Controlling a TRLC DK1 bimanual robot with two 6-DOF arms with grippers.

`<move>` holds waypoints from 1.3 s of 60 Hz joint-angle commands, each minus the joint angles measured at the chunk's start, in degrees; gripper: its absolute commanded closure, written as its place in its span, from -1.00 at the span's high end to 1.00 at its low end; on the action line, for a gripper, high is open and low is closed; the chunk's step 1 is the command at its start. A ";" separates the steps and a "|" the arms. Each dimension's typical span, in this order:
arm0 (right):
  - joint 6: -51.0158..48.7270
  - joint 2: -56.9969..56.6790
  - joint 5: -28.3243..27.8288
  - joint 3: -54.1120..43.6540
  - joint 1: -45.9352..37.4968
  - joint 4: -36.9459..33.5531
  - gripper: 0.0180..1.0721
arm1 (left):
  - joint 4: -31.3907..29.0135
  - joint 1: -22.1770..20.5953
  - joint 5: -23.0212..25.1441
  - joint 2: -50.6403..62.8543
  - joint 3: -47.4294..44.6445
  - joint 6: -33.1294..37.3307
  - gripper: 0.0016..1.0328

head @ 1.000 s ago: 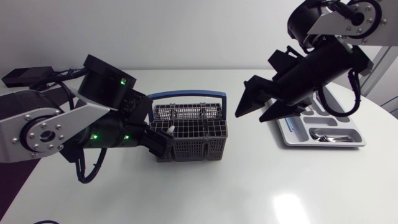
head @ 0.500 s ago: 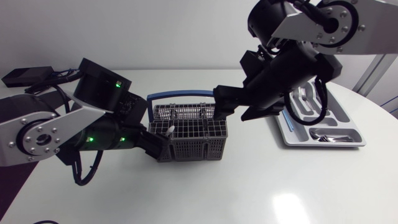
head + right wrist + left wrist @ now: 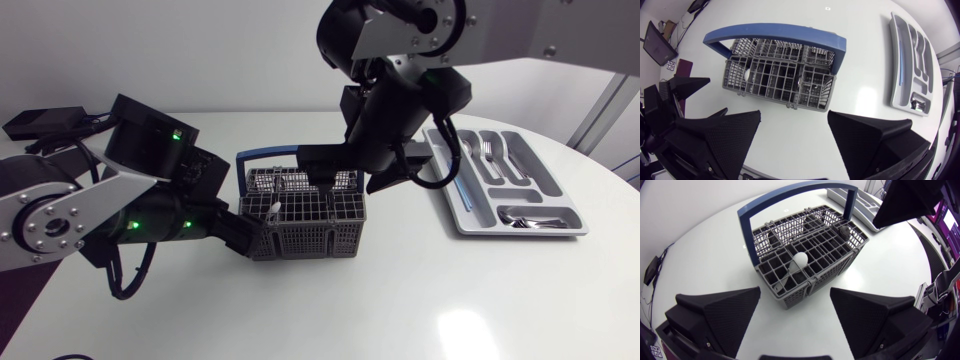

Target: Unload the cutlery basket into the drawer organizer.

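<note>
I'm at the fetching step: my right gripper (image 3: 795, 117) hangs spread wide over the cutlery basket (image 3: 780, 75) at mid-table, well apart from the drawer organizer (image 3: 530, 232), with nothing pinched. My left gripper (image 3: 796, 292), also spread, sits just short of the basket's end (ready to steady it, I'd guess). Next the right must descend into the right half of the basket to pinch a utensil there.

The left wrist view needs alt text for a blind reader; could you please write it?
A grey cutlery basket with a blue handle stands on the table ahead of the open left tool. A white-tipped utensil sticks up from one compartment.
</note>
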 commanded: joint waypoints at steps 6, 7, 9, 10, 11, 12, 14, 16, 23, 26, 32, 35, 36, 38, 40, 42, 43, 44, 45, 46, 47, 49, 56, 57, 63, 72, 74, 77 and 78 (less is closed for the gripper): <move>3.79 3.64 3.84 2.82 1.43 -1.79 0.73 | 0.25 0.94 0.77 -1.08 -2.25 1.08 0.89; 4.05 3.91 4.02 3.00 1.52 -1.96 0.72 | 0.25 0.94 0.77 -1.16 -2.34 1.08 0.89; 4.32 4.43 4.19 3.44 1.52 -2.31 0.72 | 0.25 1.02 0.77 -1.16 -2.43 1.17 0.89; 4.40 4.61 4.19 3.53 1.52 -2.31 0.72 | 0.25 1.02 0.77 -1.16 -2.43 1.17 0.89; 4.49 4.79 4.28 3.61 1.43 -2.31 0.72 | 0.34 1.02 0.77 -1.16 -2.52 1.17 0.89; 4.67 5.05 4.72 3.70 1.43 -2.31 0.72 | 0.34 1.02 0.77 -1.16 -2.52 1.17 0.89; 4.93 5.66 5.34 3.79 1.43 -2.31 0.71 | 0.34 1.11 0.77 -1.16 -2.61 1.17 0.89; 5.11 6.19 5.86 3.88 1.43 -2.23 0.65 | 0.34 1.20 0.85 -1.16 -2.69 1.26 0.89; 5.72 7.60 7.27 3.61 1.26 -1.08 0.60 | 0.34 1.55 1.12 -1.16 -2.69 1.34 0.89; 5.90 7.86 7.45 3.35 1.26 -0.29 0.52 | 0.43 1.73 1.29 -1.16 -2.78 1.34 0.89; 6.34 8.48 7.88 2.82 1.26 0.85 0.42 | 0.69 2.08 1.73 -1.08 -3.13 1.34 0.89; 6.69 8.74 7.88 2.56 1.26 1.55 0.33 | 1.04 2.08 1.82 -1.08 -3.31 1.34 0.89; 6.69 8.83 7.88 2.47 1.35 1.64 0.31 | 1.04 2.08 1.82 -1.08 -3.40 1.34 0.89; 7.04 9.09 8.41 2.38 1.35 1.99 0.23 | 1.13 2.08 1.82 -1.08 -3.48 1.34 0.89; 7.13 9.09 8.68 2.29 1.35 2.52 0.14 | 1.13 2.08 1.82 -1.08 -3.48 1.34 0.89; 7.13 9.18 8.68 2.12 1.35 2.96 0.11 | 1.13 2.08 1.82 -1.08 -3.48 1.34 0.89; 7.13 9.18 8.68 1.94 1.43 3.13 0.10 | 1.22 2.08 1.82 -1.08 -3.48 1.43 0.89; 7.13 9.27 8.68 1.94 1.43 3.22 0.10 | 1.22 2.08 1.82 -1.08 -3.48 1.43 0.89; 7.22 9.36 8.68 1.94 1.43 3.22 0.10 | 1.22 2.08 1.82 -0.99 -3.48 1.43 0.89; 7.30 9.44 8.68 1.94 1.43 3.22 0.10 | 1.22 2.08 1.82 -0.99 -3.48 1.43 0.89; 7.30 9.53 8.68 1.94 1.43 3.31 0.10 | 1.31 2.08 1.82 -0.99 -3.48 1.43 0.89; 7.30 9.80 8.68 1.86 1.52 3.31 0.10 | 1.39 2.08 1.82 -0.90 -3.48 1.43 0.89; 7.39 10.59 8.68 1.68 1.79 3.66 0.01 | 1.48 1.99 1.82 -0.64 -3.40 1.43 0.89; 7.39 10.59 8.68 1.50 1.87 3.93 -0.02 | 1.57 1.99 1.82 -0.55 -3.40 1.43 0.89; 7.74 11.20 8.68 1.33 2.05 4.10 -0.05 | 1.66 1.99 1.82 -0.37 -3.40 1.43 0.89; 7.92 11.73 8.68 1.06 2.05 4.72 -0.16 | 1.83 1.99 1.82 -0.11 -3.40 1.52 0.89; 7.92 11.82 8.68 0.98 2.05 4.72 -0.18 | 1.92 2.08 1.82 -0.11 -3.48 1.52 0.89; 8.18 12.08 8.76 0.71 2.05 4.98 -0.21 | 2.01 1.99 1.82 0.07 -3.40 1.52 0.89; 8.18 12.08 8.68 0.71 2.05 5.07 -0.21 | 2.01 1.99 1.82 0.07 -3.40 1.52 0.89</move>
